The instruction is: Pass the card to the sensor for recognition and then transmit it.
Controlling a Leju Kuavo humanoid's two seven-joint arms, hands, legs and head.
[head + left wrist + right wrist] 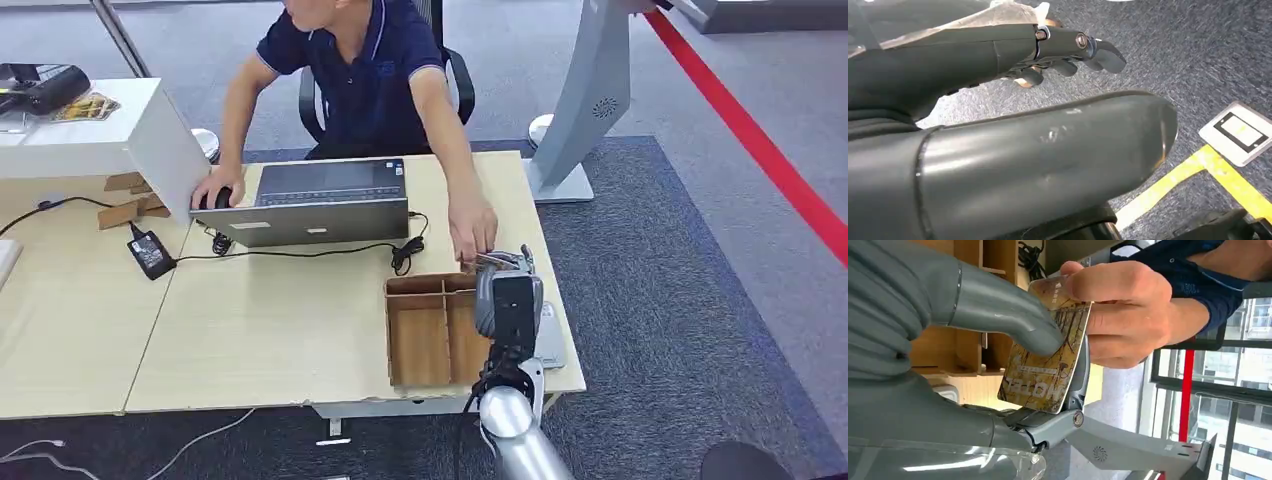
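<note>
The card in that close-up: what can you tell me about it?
The card is a thin, flat rectangle, glossy like plastic, printed in golden brown with dark branch-like lines and pale lettering that includes the word HOTEL. It is held off the table. The right hand presses its thick grey thumb on the printed face, with darker fingers behind the card. A person's hand grips the far end at the same time. Behind it stands a wooden tray.

On the table [250, 330], the wooden tray [432, 335] lies right of and nearer than the laptop [325, 200]; the person [370, 75] sits behind the laptop.
</note>
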